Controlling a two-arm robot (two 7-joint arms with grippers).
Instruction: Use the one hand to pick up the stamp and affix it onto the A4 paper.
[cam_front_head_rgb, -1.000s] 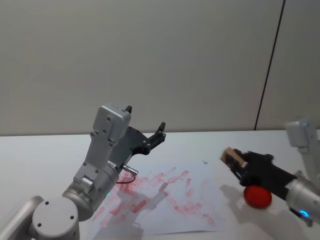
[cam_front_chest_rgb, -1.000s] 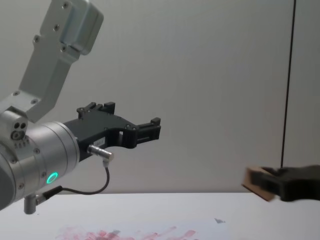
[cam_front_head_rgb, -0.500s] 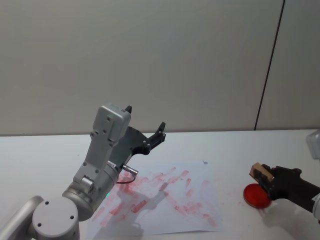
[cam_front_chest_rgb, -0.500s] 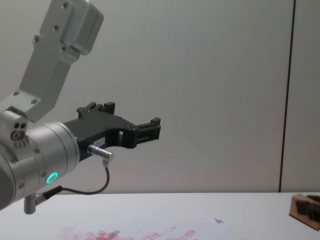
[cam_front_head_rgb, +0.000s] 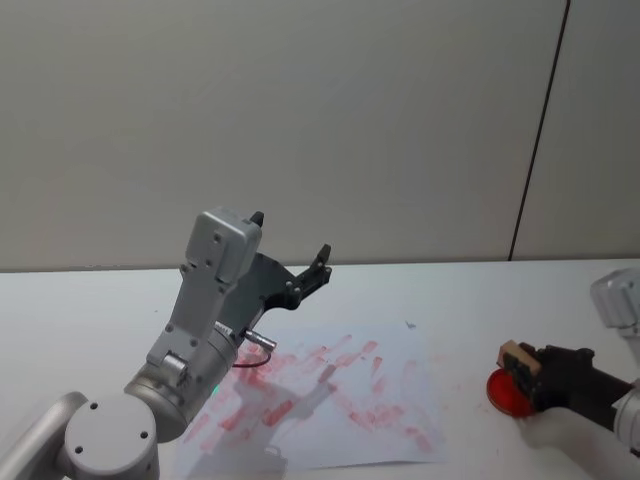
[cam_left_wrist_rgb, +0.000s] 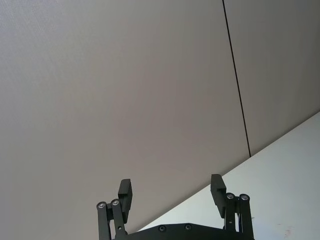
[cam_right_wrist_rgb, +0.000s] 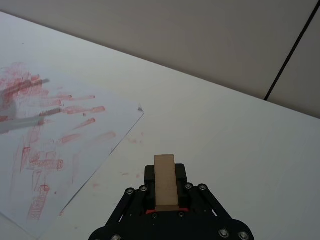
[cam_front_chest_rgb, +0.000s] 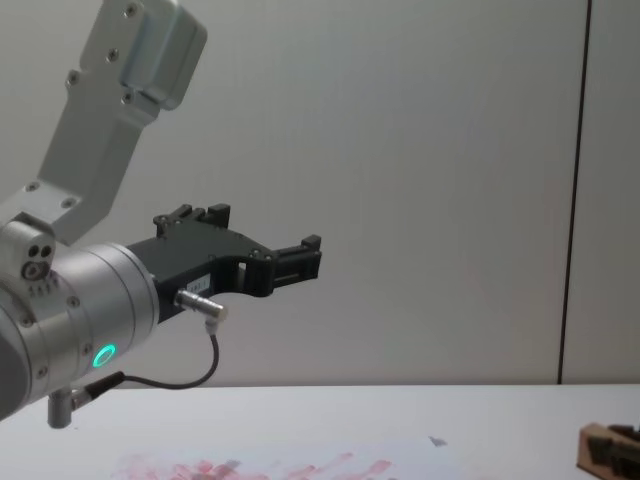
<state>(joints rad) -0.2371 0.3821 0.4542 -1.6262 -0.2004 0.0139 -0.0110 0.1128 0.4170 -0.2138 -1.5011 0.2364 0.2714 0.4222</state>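
The stamp (cam_front_head_rgb: 517, 356), a light-brown wooden block, sits between the black fingers of my right gripper (cam_front_head_rgb: 523, 371), which is shut on it at the table's right side. It hangs low over a red ink pad (cam_front_head_rgb: 502, 393); whether they touch I cannot tell. In the right wrist view the stamp (cam_right_wrist_rgb: 165, 180) stands upright in the gripper (cam_right_wrist_rgb: 165, 189) with a red sliver below it. The A4 paper (cam_front_head_rgb: 335, 405), smeared with red-pink marks, lies flat to the gripper's left. My left gripper (cam_front_head_rgb: 291, 236) is raised above the paper's far left, open and holding nothing.
The left arm's big silver wrist with its green ring (cam_front_chest_rgb: 103, 355) and cable fills the near left. White tabletop (cam_front_head_rgb: 460, 300) runs between the paper and the ink pad. A grey wall with a dark vertical seam (cam_front_head_rgb: 535, 140) stands behind the table.
My right gripper has carried the stamp rightward and down, from above the paper's right edge to low over the red ink pad. The left arm has not moved.
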